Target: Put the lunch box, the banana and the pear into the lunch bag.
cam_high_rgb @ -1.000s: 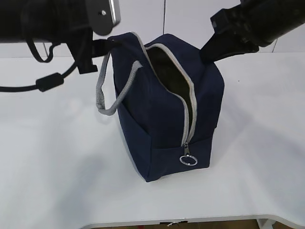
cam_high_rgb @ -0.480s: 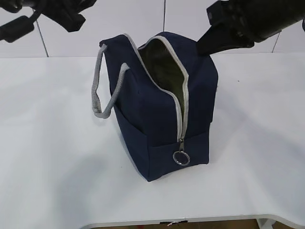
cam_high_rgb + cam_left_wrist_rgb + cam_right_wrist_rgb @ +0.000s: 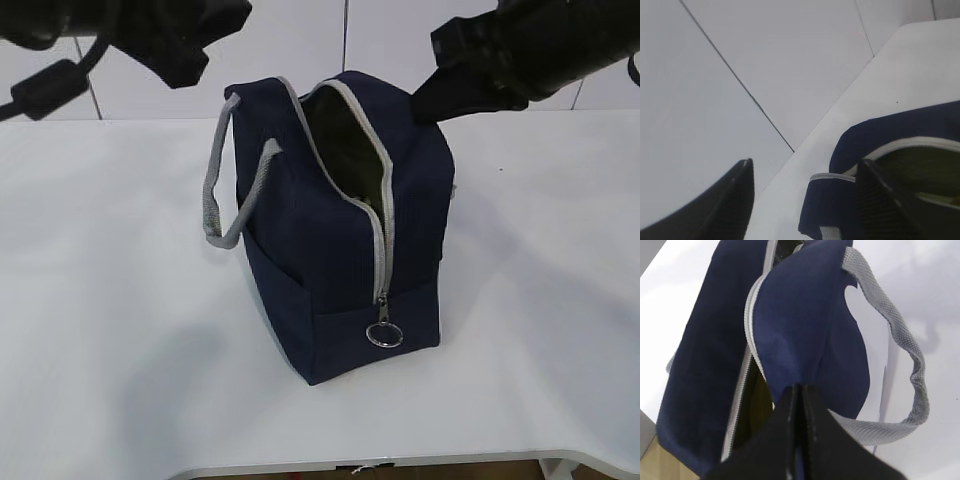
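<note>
The bag (image 3: 340,230) stands upright near the middle of the white table (image 3: 100,330), its top unzipped and gaping so the dull olive-looking lining shows inside. The grey zipper runs down the near end to a ring pull (image 3: 384,334) hanging low on that face. One grey handle loops out on the bag's left side.

The right gripper (image 3: 799,390) comes in from the upper right and its fingers are pressed together on the navy fabric of the bag's far edge, pinching a fold of it (the wrist view shows the cloth running straight into the closed tips, with one handle curving off to the side). The left gripper (image 3: 805,170) hangs above the bag's left rear corner, its two dark fingers (image 3: 735,195) spread wide with nothing between them; below it lie the bag's rim and the table edge.

No lunch box, banana or pear shows in any view; whether they lie inside the bag cannot be told
</note>
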You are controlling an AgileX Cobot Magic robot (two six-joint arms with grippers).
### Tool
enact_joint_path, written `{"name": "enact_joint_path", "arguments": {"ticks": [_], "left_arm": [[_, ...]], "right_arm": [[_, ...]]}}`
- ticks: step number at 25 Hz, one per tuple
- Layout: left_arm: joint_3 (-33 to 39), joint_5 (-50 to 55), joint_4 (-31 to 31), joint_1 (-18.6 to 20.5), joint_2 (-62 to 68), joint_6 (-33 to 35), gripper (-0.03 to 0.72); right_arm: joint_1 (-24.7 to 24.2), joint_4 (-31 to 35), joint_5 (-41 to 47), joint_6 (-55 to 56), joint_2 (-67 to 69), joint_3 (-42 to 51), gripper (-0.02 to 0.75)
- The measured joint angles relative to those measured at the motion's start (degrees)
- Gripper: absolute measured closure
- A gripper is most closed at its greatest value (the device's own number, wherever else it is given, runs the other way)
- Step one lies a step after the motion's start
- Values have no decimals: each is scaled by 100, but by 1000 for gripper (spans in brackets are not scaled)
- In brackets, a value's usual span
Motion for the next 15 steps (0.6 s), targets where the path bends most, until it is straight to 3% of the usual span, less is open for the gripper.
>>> {"name": "enact_joint_path", "arguments": {"ticks": [3, 8, 12, 15], "left_arm": [[0, 313, 1310, 0, 0, 0, 232], [0, 1596, 4565, 0, 0, -30, 233], [0, 2865, 6742, 0, 0, -1171, 285], [11, 3328, 7932, 0, -110, -2426, 316]], "right_arm": [[0, 0, 0, -33, 0, 0, 720], [0, 11, 0, -83, 0, 0, 720], [0, 22, 0, -117, 0, 4, 720], [0, 56, 0, -138, 0, 4, 720]]}}
